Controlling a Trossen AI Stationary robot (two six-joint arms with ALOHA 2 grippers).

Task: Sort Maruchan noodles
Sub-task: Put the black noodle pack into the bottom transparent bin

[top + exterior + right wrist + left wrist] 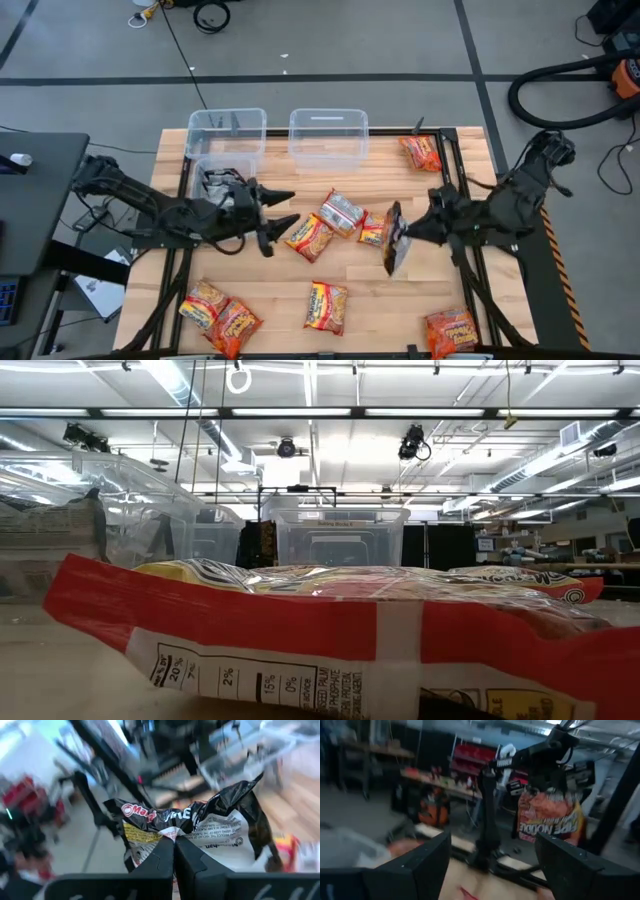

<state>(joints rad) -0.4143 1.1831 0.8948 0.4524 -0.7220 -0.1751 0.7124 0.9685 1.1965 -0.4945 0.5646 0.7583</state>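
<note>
My right gripper (407,231) is shut on a black-backed noodle packet (392,240) with an orange front (550,817), right of the table's middle. My left gripper (283,210) is open and empty at the left-middle, its fingers pointing at the packets. Three packets (309,237) (342,213) (372,230) lie flat between the grippers. Others lie at the far right (421,152), near middle (326,306), near left (218,313) and near right (450,330). One packet (330,630) fills the low view. My right gripper pinches a crumpled edge of the packet (172,831) between its two shut fingers (160,862). It comes from the table's right side. The packet stands on edge, its orange face toward my left arm, and hangs below the fingers, clear of the table.
Two clear bins (228,130) (328,135) stand at the far edge. A third bin (215,178), holding silver-black packets, sits under my left arm. A black frame (455,190) runs along the table's right side. A black hose (560,85) lies on the floor beyond.
</note>
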